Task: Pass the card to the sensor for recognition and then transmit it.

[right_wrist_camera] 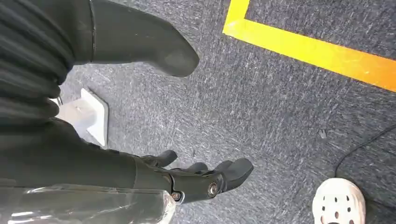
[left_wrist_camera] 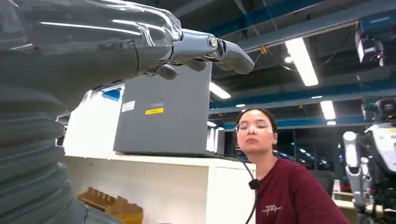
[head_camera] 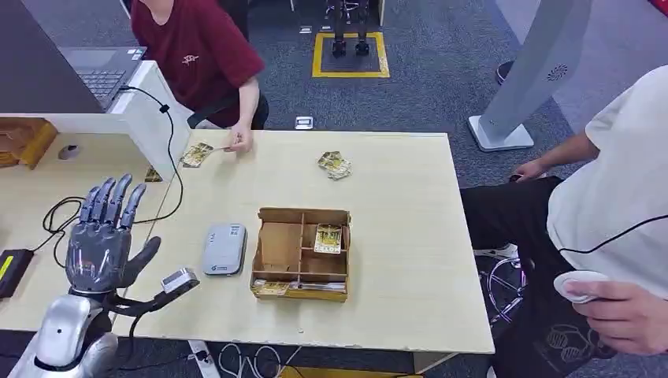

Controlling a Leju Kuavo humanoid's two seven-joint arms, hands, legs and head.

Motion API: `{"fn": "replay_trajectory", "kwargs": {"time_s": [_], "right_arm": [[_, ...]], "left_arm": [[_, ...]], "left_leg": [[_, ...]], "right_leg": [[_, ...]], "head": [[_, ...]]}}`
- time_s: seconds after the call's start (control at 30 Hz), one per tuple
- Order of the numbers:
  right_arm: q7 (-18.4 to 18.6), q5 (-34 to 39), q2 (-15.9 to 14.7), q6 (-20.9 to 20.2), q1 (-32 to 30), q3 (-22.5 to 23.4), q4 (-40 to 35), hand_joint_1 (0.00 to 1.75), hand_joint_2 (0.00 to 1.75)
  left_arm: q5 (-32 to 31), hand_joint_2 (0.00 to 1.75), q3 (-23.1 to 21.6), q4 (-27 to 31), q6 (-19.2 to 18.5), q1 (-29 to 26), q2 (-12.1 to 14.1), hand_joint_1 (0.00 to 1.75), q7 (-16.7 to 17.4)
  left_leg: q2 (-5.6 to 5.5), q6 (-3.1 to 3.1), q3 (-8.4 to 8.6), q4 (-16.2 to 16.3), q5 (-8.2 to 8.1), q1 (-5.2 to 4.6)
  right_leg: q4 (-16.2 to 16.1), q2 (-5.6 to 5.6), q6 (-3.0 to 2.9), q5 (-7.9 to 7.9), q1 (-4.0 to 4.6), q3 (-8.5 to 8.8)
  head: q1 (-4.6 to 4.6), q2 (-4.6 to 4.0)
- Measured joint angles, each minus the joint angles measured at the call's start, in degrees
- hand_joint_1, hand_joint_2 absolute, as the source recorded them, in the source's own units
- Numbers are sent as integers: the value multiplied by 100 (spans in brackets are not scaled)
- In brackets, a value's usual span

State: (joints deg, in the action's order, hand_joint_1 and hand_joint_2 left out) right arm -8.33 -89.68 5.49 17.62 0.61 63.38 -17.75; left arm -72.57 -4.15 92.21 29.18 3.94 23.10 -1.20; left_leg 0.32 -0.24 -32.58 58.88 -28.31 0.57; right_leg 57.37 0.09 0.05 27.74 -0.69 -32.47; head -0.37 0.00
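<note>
Raised, empty left robot hand (head_camera: 101, 240) spreads its fingers beside the sensor (head_camera: 224, 249); right robot hand (right_wrist_camera: 196, 179) hangs open.

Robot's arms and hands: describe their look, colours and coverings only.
The left arm is polished silver metal ending in a grey metallic left hand with segmented fingers. A camera module on a dark bracket sits beside the wrist. The right hand has dark fingers, a grey ribbed cover and clear plastic wrap.

robot lab | carpet floor (head_camera: 425, 94); taped yellow square (head_camera: 350, 55); another robot (left_wrist_camera: 373, 154)
</note>
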Motion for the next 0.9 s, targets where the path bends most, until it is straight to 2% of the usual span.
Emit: {"fn": "replay_trajectory", "kwargs": {"time_s": [0.3, 0.33, 0.9], "right_arm": [[52, 0, -9, 35, 2, -68, 68, 0, 175], [52, 0, -9, 39, 3, -70, 76, 0, 0], [52, -2, -20, 83, 3, -149, 142, 0, 0]], "left_arm": [[-33, 175, -177, -299, 17, 204, -138, 0, 133], [-30, 175, -183, -323, 17, 215, -149, 0, 164], [5, 175, -194, -614, 17, 246, -210, 0, 249]], "left_leg": [[-1, 0, -1, 0, -1, 0], [-1, 0, -1, 0, -1, 0], [-1, 0, -1, 0, 0, 0]], "right_leg": [[0, -1, 0, 1, 0, -1], [0, -1, 0, 1, 0, -1], [0, -1, 0, 0, 0, -1]], "head": [[4, 0], [0, 0], [2, 0]]}}
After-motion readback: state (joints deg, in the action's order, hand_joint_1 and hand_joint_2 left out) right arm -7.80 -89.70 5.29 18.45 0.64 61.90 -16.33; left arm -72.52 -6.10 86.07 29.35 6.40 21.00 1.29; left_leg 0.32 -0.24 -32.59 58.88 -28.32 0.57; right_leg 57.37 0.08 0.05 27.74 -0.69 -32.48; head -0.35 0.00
